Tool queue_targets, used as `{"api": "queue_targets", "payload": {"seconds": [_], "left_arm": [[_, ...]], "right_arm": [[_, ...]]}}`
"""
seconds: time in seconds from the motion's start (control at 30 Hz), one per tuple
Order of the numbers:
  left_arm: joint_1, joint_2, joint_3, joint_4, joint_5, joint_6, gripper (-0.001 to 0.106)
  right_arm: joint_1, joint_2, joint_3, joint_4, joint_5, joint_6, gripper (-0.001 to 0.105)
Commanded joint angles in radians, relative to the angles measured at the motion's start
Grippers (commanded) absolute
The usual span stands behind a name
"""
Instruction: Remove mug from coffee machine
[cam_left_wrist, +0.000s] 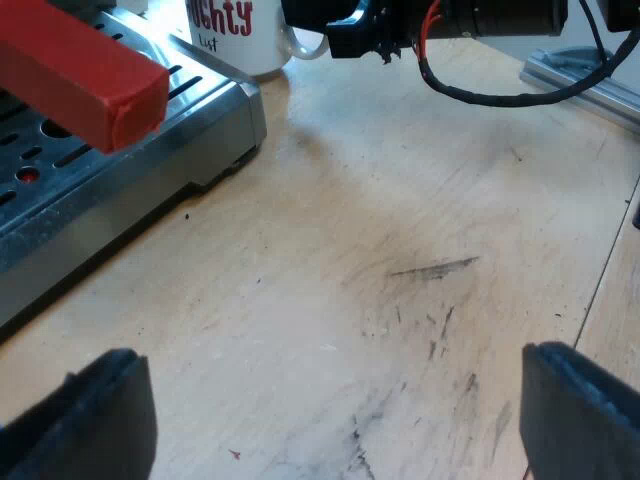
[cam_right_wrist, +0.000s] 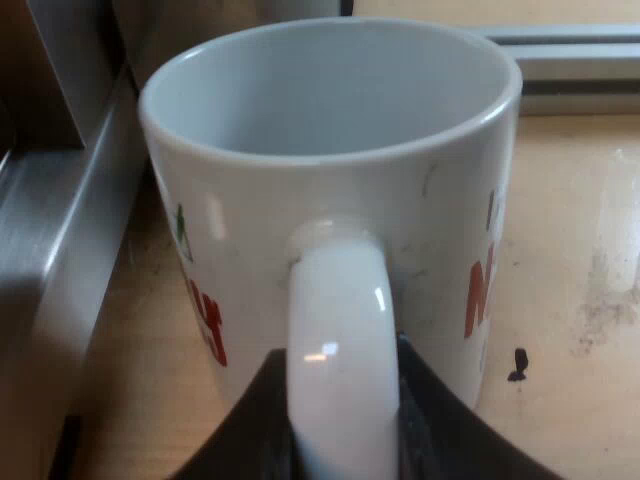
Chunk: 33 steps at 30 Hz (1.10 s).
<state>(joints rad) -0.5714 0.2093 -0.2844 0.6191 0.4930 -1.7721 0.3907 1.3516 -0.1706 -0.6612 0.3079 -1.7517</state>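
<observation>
Gripping the looped handle (cam_right_wrist: 340, 330) of the white mug (cam_right_wrist: 250, 220), the right claw (cam_right_wrist: 345, 425) has a black finger pressed against each side of the loop, closed tight onto it. The mug stands upright and empty, with red lettering on its sides, just beside the metal flank of the espresso machine (cam_right_wrist: 60, 260). The pale wooden surface (cam_right_wrist: 570, 330) shows around it; whether its base touches the wood I cannot tell. Seen from the other arm, the mug (cam_left_wrist: 240, 30) is past the corner of the machine's slotted drip tray (cam_left_wrist: 130, 160), with the right claw (cam_left_wrist: 355, 35) at its handle. The holder's red end (cam_left_wrist: 80, 80) juts over the tray. The left claw (cam_left_wrist: 330, 420) hangs over bare scuffed wood, fingers (cam_left_wrist: 100, 420) spread wide, holding nothing.
</observation>
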Motion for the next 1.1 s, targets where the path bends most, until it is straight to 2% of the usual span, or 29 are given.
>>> {"api": "queue_targets", "payload": {"seconds": [0.03,0.1,0.23,0.57,1.1], "left_arm": [[-0.004,-0.002,-0.003,-0.018,-0.011,-0.003,0.077],[-0.004,-0.002,-0.003,-0.018,-0.011,-0.003,0.077],[-0.004,-0.002,-0.003,-0.018,-0.011,-0.003,0.077],[-0.004,-0.002,-0.003,-0.018,-0.011,-0.003,0.077],[-0.004,-0.002,-0.003,-0.018,-0.011,-0.003,0.077]], "right_arm": [[-0.002,-0.009,-0.011,0.019,0.001,0.007,0.038],[-0.002,-0.009,-0.011,0.038,0.001,0.007,0.052],[0.012,-0.028,-0.011,0.093,0.001,0.023,0.059],[0.035,-0.187,-0.011,0.342,0.001,0.027,0.059],[0.035,-0.650,-0.020,0.844,0.001,0.027,0.059]]}}
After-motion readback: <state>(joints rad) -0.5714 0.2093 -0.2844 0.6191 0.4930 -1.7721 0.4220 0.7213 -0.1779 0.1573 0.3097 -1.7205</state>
